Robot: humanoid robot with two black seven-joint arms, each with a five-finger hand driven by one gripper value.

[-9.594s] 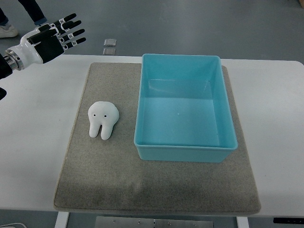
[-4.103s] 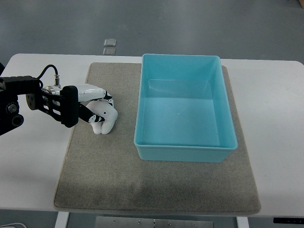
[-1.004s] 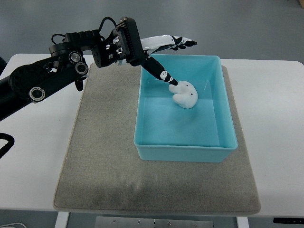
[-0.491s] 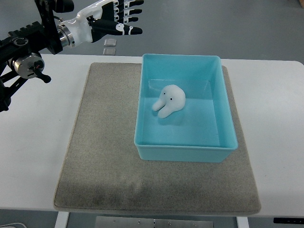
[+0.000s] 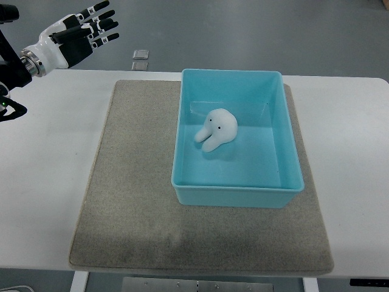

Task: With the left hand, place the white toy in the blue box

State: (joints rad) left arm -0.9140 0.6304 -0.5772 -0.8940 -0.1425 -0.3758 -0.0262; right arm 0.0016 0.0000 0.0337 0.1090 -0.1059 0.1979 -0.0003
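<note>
You are looking at a task that appears complete: the white tooth-shaped soft toy point(image 5: 216, 128) is lying inside the light blue rectangular plastic box point(image 5: 290, 159), on its floor towards the upper left of the interior, touching no wall. It is resting on its side, two dark dot eyes showing, its two stubby roots pointing to the lower left. The left hand point(image 5: 72, 41) is hovering at the upper left of the frame, well apart from the box, fingers spread and holding nothing. Nothing seems left to do.
</note>
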